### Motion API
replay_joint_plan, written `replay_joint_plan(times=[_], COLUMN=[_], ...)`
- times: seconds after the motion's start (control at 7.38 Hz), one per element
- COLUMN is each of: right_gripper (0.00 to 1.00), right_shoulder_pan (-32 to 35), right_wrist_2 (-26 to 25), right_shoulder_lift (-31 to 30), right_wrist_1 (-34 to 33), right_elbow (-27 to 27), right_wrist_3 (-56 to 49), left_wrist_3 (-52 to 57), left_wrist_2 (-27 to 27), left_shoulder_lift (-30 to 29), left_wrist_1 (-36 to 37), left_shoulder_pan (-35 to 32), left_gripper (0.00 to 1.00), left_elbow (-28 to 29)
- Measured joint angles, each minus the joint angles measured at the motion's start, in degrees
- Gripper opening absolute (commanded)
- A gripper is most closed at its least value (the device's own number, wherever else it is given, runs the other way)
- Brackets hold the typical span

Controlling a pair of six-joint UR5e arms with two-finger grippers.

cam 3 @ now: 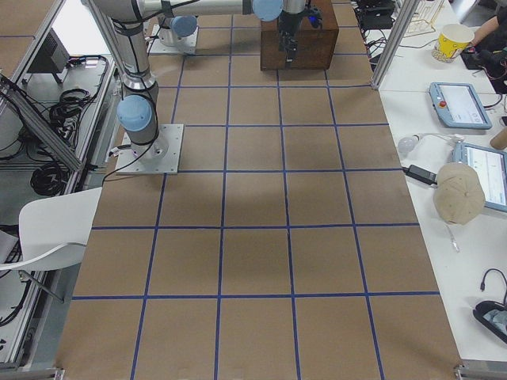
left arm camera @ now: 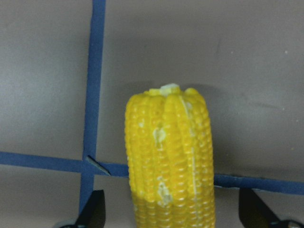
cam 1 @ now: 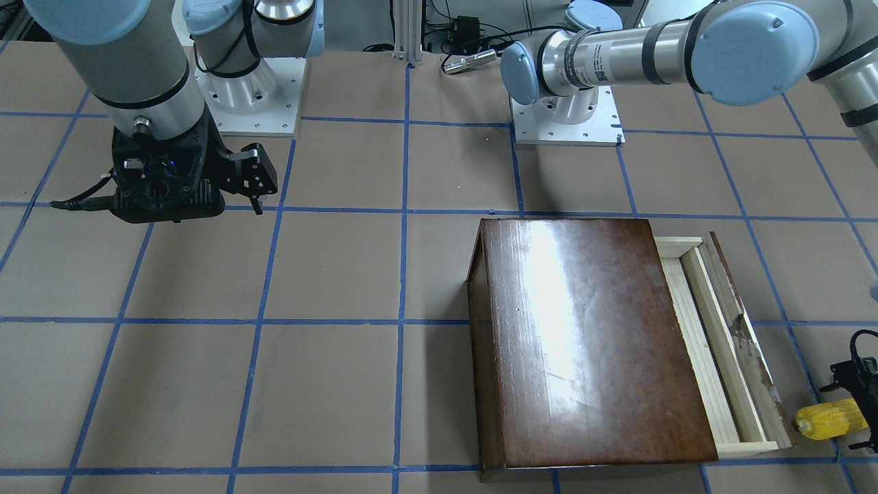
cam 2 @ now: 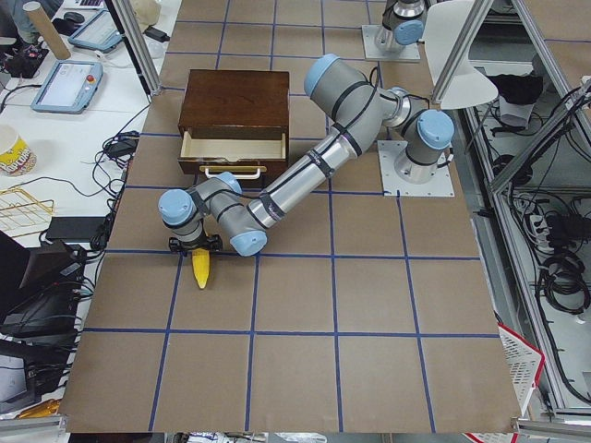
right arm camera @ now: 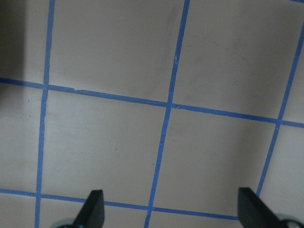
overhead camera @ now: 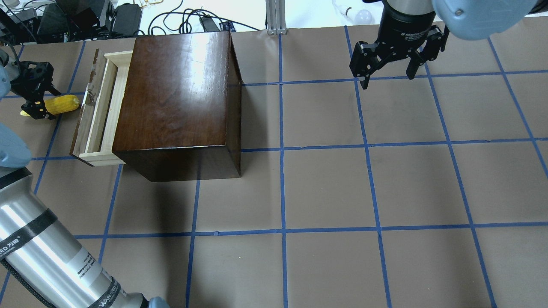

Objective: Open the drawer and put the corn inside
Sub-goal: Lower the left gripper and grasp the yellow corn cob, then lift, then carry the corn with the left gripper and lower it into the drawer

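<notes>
Corn fills the left wrist view, lying flat between the left gripper's fingers. They stand wide on either side of it and touch nothing, so it is straddled but not yet held. It lies near the table's far edge (the one opposite the robot), just beside the drawer's dark front panel; whether it touches the panel I cannot tell. Its long axis runs square to that panel, blunt end toward the drawer and tapered tip pointing away. The drawer stands partly out of the cabinet, showing a narrow pale trough that runs crosswise to the cob. The step in hand looks like the pick. The grip should probably close across the thick middle, not the taper, since a ribbed, rounded cob may slip from a pinch on a slope. After that it needs a lift clear of the panel and about a quarter turn, so the cob goes in along the trough. The right gripper hangs wide open and empty over bare table toward the right edge, well apart.
</notes>
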Motion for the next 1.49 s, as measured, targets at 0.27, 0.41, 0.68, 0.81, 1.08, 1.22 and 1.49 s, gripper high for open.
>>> replay_joint_plan(times=[0.27,0.41,0.68,0.81,1.08,1.22,1.49], right_gripper=[1.0,1.0,1.0,1.0,1.0,1.0,1.0], right_shoulder_pan=[0.0,0.0,0.0,0.0,0.0,0.0,0.0], right_wrist_2=[0.0,0.0,-0.1,0.0,0.0,0.0,0.0], right_shoulder_lift=[0.0,0.0,0.0,0.0,0.0,0.0,0.0], right_wrist_1=[0.0,0.0,0.0,0.0,0.0,0.0,0.0], right_elbow=[0.0,0.0,0.0,0.0,0.0,0.0,0.0], right_wrist_3=[0.0,0.0,0.0,0.0,0.0,0.0,0.0], left_wrist_3=[0.0,0.0,0.0,-0.4,-4.2,-7.6,-16.4], left_wrist_2=[0.1,0.1,-0.2,-0.6,-1.1,-1.3,-1.5], left_shoulder_lift=[0.1,0.2,1.2,2.3,6.7,9.4,13.8], left_wrist_1=[-0.1,-0.1,0.0,-0.2,-2.5,-4.9,-8.7], left_shoulder_pan=[0.0,0.0,0.0,-0.2,-0.7,-0.7,-1.2], left_gripper=[0.07,0.0,0.0,0.0,0.0,0.0,0.0], left_elbow=[0.0,0.0,0.0,0.2,0.3,0.3,0.2])
